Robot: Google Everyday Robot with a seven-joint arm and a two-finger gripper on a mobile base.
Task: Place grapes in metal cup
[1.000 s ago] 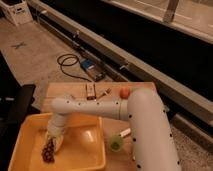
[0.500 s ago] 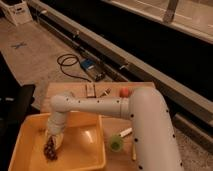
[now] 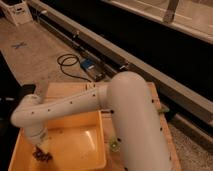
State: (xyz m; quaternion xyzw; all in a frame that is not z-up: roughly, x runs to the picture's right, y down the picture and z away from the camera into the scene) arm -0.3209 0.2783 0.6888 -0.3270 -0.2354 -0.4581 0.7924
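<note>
My elbow has swung out to the left and my wrist has risen. The gripper (image 3: 41, 151) now sits higher and nearer the front left corner of the yellow tray (image 3: 75, 142) than a second ago. The grapes (image 3: 44, 157) are right under it, touching it, and they seem to have shifted that way too. Whether the gripper is closed on the bunch or only resting on it I cannot tell. I judge this is the lift, with the grasp already made. I cannot pick out the metal cup, because my own arm hides much of the wooden table (image 3: 65, 92). A small green cup (image 3: 115, 145) stands just beside the tray's right wall — not my target.
</note>
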